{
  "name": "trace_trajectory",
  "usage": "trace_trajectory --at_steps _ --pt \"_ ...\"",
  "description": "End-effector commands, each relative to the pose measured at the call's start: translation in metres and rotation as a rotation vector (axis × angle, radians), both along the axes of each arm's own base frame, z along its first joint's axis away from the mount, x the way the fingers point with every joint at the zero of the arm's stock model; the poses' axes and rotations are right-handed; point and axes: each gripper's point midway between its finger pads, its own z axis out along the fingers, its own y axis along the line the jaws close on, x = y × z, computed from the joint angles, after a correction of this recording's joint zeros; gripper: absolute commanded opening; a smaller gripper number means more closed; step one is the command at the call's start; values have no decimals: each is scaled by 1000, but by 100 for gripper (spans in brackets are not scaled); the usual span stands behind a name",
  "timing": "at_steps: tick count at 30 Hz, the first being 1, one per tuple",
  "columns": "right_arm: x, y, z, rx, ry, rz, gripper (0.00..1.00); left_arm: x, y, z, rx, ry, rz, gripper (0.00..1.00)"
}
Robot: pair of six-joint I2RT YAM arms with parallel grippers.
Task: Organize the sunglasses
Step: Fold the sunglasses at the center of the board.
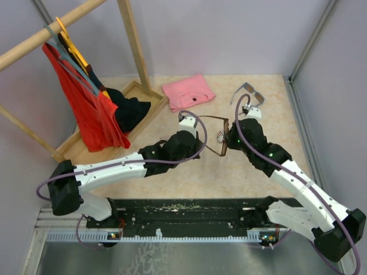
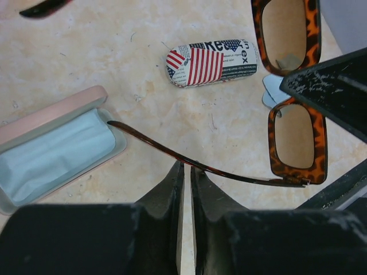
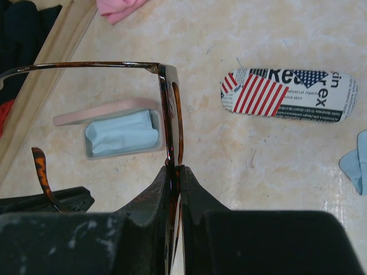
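The brown sunglasses hang above the table between my two grippers. My right gripper is shut on the front frame, clamped at the bridge between the lenses. My left gripper has its jaws almost together, a thin slit left between them. The long brown temple arm lies across its fingertips, not inside the slit. Both brownish lenses show in the left wrist view. The grey-blue sunglasses lie on the table at the back right, away from both grippers.
Below the glasses lie a flag-patterned case and an open pink case with a light blue cloth inside. Another blue cloth lies at the right. A pink garment, a wooden tray and a clothes rack stand behind.
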Motion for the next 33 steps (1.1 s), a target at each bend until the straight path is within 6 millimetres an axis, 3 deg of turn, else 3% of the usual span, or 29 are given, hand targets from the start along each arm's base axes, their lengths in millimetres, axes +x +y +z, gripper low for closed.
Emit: trace_trajectory --at_steps 1,18,33 --pt "-3 17 9 62 -30 72 0 7 -12 19 -35 -46 -2 13" --pt "-12 36 5 74 -35 165 0 14 -43 16 -11 -50 -55 12" --pt "-19 50 5 92 -40 212 0 12 -56 7 4 -12 -82 9"
